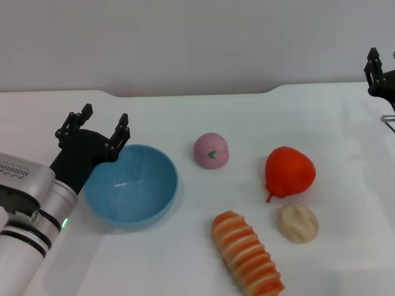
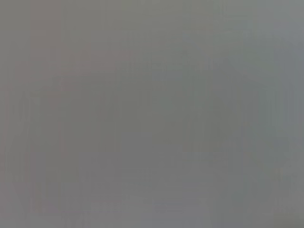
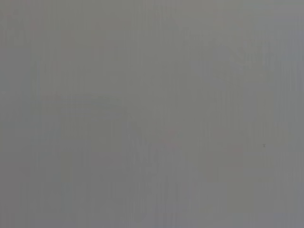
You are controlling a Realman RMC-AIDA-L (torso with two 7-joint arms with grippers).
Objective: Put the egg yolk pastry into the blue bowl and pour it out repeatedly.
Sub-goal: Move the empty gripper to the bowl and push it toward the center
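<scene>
Claw (image 1: 99,127) of left arm gapes beside blue bowl (image 1: 131,185) rim

**Colours on the desk**

The blue bowl (image 1: 131,185) is plain light blue. The egg yolk pastry (image 1: 298,222) is pale beige. The pear (image 1: 289,171) is red, the ball (image 1: 211,150) pink with what looks like a green mark, the roll (image 1: 247,253) orange-and-cream striped. The desk (image 1: 203,259) is white.
</scene>
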